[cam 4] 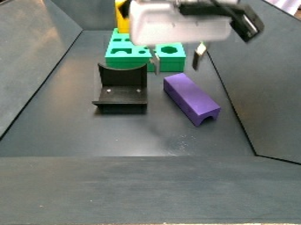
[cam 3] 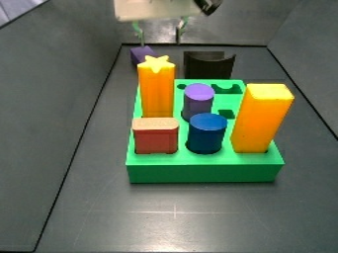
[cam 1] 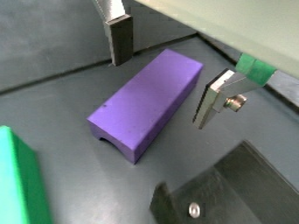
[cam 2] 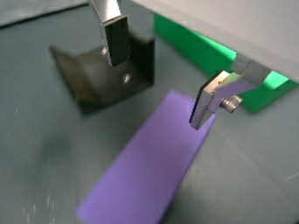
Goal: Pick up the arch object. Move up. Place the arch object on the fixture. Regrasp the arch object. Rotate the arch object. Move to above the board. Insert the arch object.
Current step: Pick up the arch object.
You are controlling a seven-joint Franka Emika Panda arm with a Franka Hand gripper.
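Purple arch object [cam 4: 192, 97] lies flat on the dark floor [cam 4: 141, 132] beside the fixture [cam 4: 121, 86]; we see the gripper [cam 1: 163, 68] spread wide above it, grasping nothing, board [cam 4: 141, 51] behind.

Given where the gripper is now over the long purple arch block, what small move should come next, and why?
Probably lower straight down. The gripper is open above the long purple arch block, which lies flat on the dark floor, with one silver finger on each long side. Neither touches it, so descend before closing.
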